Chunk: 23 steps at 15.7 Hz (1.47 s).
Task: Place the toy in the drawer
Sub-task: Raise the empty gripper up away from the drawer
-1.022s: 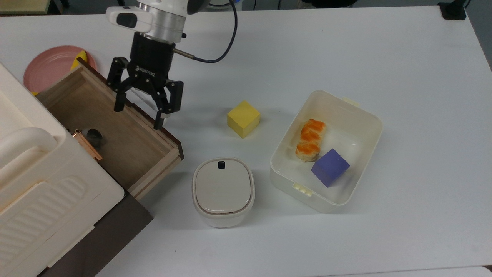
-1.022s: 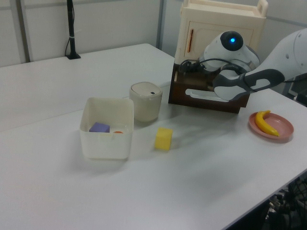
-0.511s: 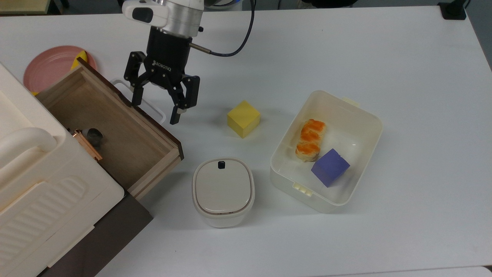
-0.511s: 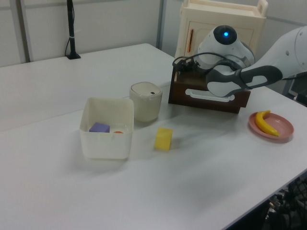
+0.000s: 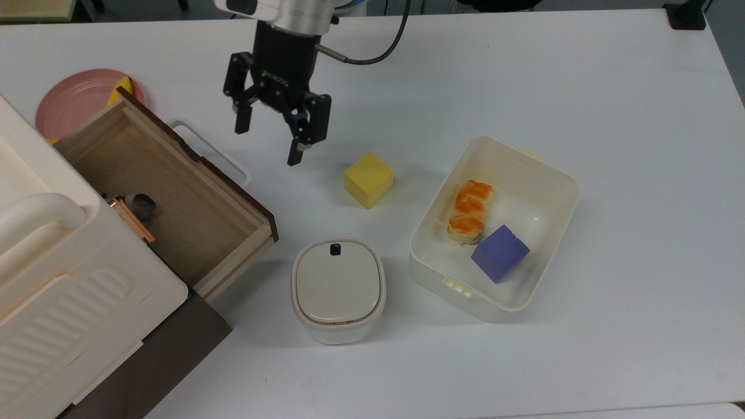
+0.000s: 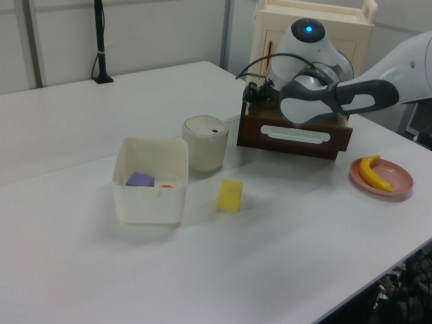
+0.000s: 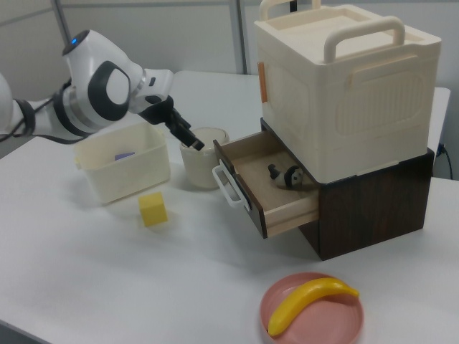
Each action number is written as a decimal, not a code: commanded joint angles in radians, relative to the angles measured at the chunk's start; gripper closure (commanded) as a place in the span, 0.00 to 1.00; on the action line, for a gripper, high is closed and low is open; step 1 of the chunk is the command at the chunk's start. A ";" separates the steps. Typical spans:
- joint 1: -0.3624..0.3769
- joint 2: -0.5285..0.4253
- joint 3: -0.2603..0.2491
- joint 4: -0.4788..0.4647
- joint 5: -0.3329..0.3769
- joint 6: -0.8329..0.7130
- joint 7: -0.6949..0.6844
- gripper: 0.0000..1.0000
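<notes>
The toy, a small dark grey roundish thing, lies inside the open drawer near its back, close under the cream cabinet; in the right view the toy rests on the drawer floor. The drawer's dark front panel carries a white loop handle. My gripper hangs open and holds nothing, above the bare table between the handle and the yellow cube, clear of the drawer. In the right view the gripper hovers in front of the lidded pot.
A yellow cube sits just to the top view's right of the gripper. A white tub holds a purple cube and orange food. A lidded cream pot stands by the drawer's corner. A pink plate with a banana lies behind it.
The open gripper has drawn back from over the drawer's front edge, moving to the top view's right and upward past the handle. The toy has stayed in the drawer.
</notes>
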 commanded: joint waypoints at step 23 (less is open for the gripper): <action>-0.152 -0.046 0.054 0.264 0.429 -0.792 -1.032 0.00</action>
